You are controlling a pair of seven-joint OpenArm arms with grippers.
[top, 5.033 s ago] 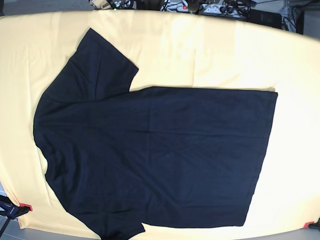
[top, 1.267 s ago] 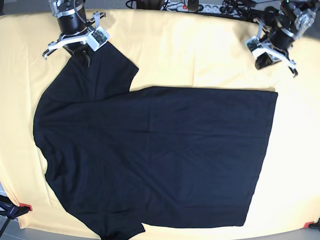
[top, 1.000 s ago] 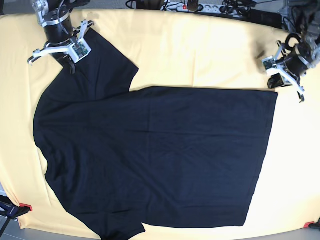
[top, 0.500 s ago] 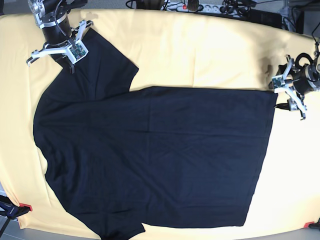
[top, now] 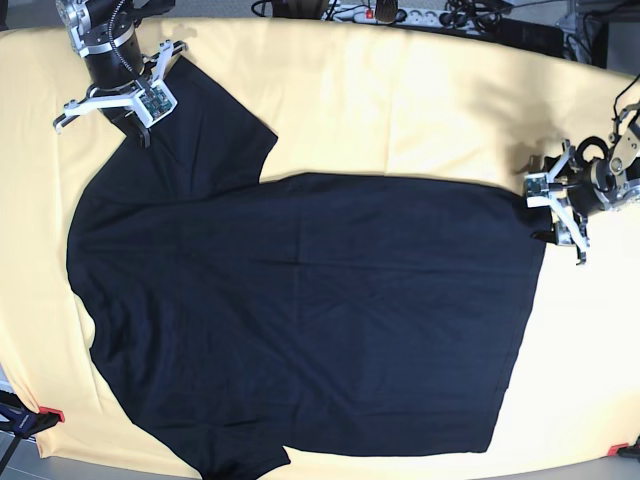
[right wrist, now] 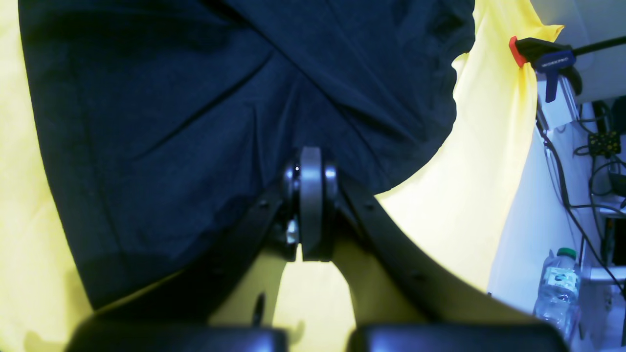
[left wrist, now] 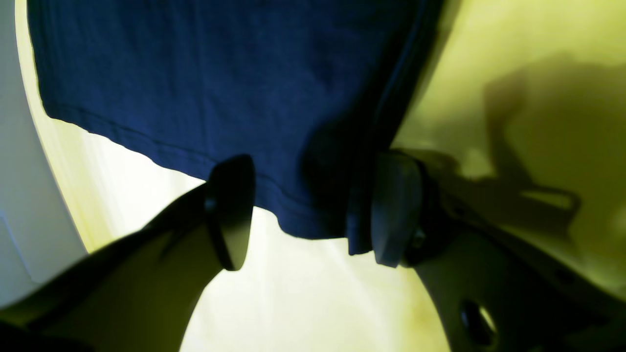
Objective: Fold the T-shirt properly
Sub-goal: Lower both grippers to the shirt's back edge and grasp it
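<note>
At tabletop's far corners: right fingers [right wrist: 310, 205] shut above T-shirt [top: 300, 310] sleeve, left fingers [left wrist: 313, 210] open, straddling hem corner.

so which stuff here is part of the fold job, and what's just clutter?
In the job:
T-shirt
left gripper, open at the hem corner
right gripper, shut above the sleeve

Just lying about:
yellow table cloth
clamp
water bottle
cables

Your left claw [top: 548, 208] has slid inward from the frame's right edge, now straddling the T-shirt [top: 300, 310] hem corner, which has crept left.
</note>
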